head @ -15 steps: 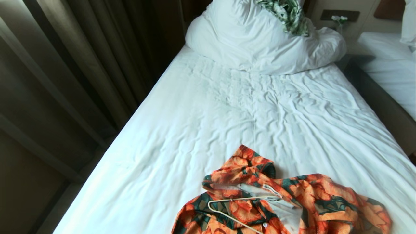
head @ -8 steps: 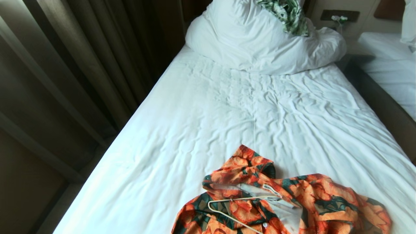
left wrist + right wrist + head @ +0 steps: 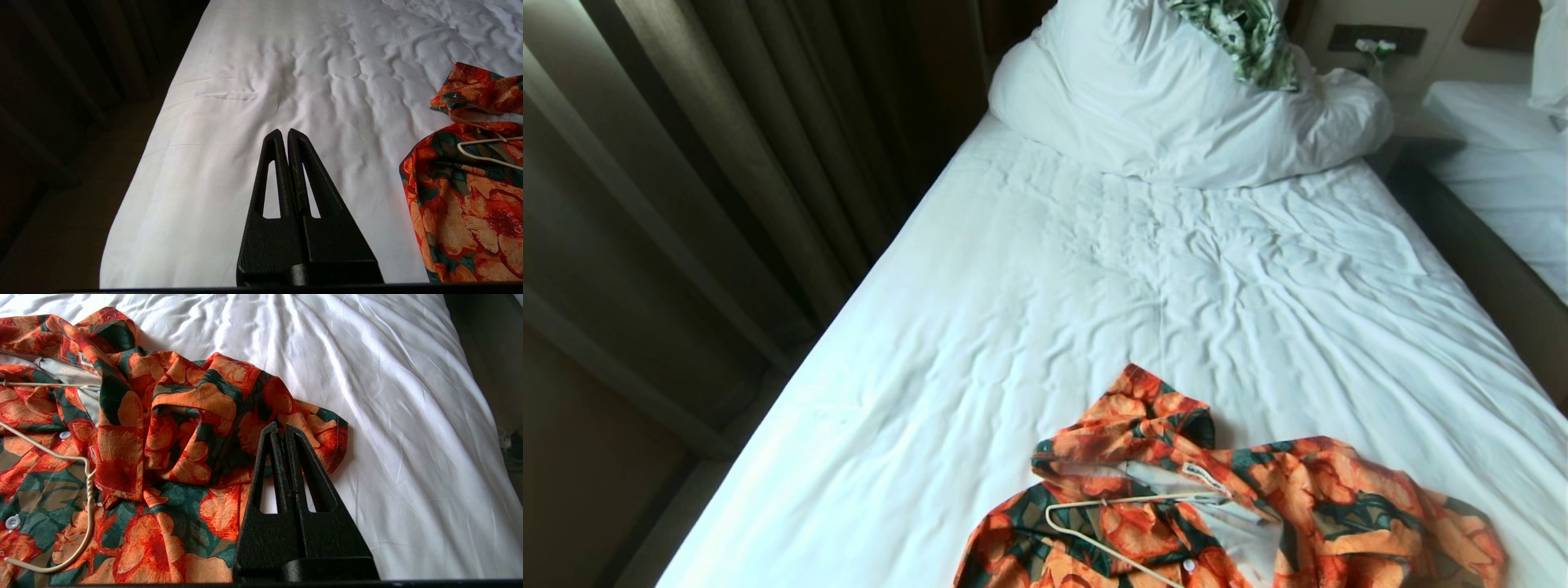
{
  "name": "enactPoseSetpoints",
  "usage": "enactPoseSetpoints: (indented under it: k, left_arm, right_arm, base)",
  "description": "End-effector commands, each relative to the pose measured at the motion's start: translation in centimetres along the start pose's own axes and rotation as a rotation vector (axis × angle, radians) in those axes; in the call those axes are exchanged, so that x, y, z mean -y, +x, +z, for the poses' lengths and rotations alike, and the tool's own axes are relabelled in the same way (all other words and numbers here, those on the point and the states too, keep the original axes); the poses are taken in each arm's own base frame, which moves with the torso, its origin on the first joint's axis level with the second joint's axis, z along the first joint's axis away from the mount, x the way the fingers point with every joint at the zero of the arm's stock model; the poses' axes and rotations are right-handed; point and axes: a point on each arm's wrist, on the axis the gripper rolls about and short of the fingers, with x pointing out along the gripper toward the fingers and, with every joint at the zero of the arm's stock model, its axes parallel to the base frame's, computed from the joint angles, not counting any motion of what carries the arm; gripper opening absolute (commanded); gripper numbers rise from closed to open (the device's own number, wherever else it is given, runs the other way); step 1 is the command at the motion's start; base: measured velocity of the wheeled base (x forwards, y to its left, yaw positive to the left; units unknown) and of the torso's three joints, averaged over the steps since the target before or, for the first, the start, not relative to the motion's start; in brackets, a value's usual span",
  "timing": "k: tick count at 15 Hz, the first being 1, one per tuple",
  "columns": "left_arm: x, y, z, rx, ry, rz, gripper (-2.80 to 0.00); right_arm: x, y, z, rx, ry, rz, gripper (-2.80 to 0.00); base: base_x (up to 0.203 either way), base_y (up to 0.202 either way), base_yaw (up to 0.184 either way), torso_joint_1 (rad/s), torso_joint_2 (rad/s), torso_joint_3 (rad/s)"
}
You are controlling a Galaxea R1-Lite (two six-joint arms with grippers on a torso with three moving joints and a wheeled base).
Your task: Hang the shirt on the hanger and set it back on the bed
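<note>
The orange-flowered shirt (image 3: 1258, 506) lies crumpled at the near end of the bed (image 3: 1094, 310), its pale lining showing at the collar. On top of it rests the cream wire hanger (image 3: 1111, 523), one shoulder tucked into the collar, its twisted neck and hook (image 3: 81, 506) lying on the front placket. My left gripper (image 3: 284, 131) is shut with nothing in it, above bare sheet to the left of the shirt (image 3: 470, 183). My right gripper (image 3: 279, 426) is shut and empty, hovering above the shirt's right sleeve (image 3: 310, 424). Neither gripper shows in the head view.
A bulky white pillow (image 3: 1168, 106) sits at the head of the bed with a green-and-white leaf-print cloth (image 3: 1250, 37) on it. Dark curtains (image 3: 727, 163) run along the left side. A second white bed (image 3: 1503, 163) stands at the right beyond a dark gap.
</note>
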Motion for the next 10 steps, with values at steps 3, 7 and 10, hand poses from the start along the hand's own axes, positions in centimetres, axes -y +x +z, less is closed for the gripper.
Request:
enactPoseSetpoints:
  k: [3, 7, 10]
  left_arm:
    - [0.0, 0.15, -0.6, -0.023, 0.0, 0.003, -2.8]
    - [0.0, 0.15, -0.6, -0.023, -0.003, 0.003, -2.8]
    - [0.0, 0.15, -0.6, -0.023, -0.003, 0.004, -2.8]
  right_arm:
    - [0.0, 0.02, -0.05, -0.004, 0.004, 0.001, -2.8]
    - [0.0, 0.02, -0.05, -0.004, 0.005, 0.001, -2.8]
    - [0.0, 0.02, -0.05, -0.004, 0.013, -0.001, -2.8]
  base:
    - [0.0, 0.0, 0.0, 0.0, 0.0, 0.0]
    - [0.0, 0.0, 0.0, 0.0, 0.0, 0.0]
    - [0.0, 0.0, 0.0, 0.0, 0.0, 0.0]
